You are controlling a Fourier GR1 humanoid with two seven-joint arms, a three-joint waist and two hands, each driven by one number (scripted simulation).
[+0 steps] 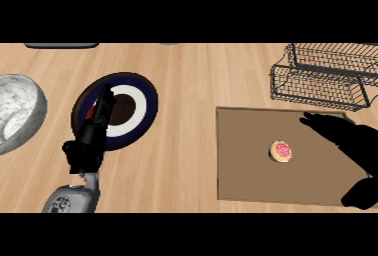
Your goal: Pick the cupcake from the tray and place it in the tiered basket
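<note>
The cupcake [280, 151] sits on the brown tray [244, 175], a little left of the tray's middle, pink top facing up, nothing touching it. The tray is my landmark: beyond its far right corner stands the wire tiered basket [321, 80], its upper part cut off by the edge of view. My right hand [347, 137] hangs over the tray's right side, just right of the cupcake; it covers the tray's right edge, and its wrist runs out of view. Its fingers are stretched out toward the tray's far edge, spread and holding nothing. Well left of the tray, my left hand [92, 132] stands edge-on with straight fingers over a dark-rimmed plate [140, 100], hiding part of it. Further left a mottled grey bowl [18, 112] is cut off.
</note>
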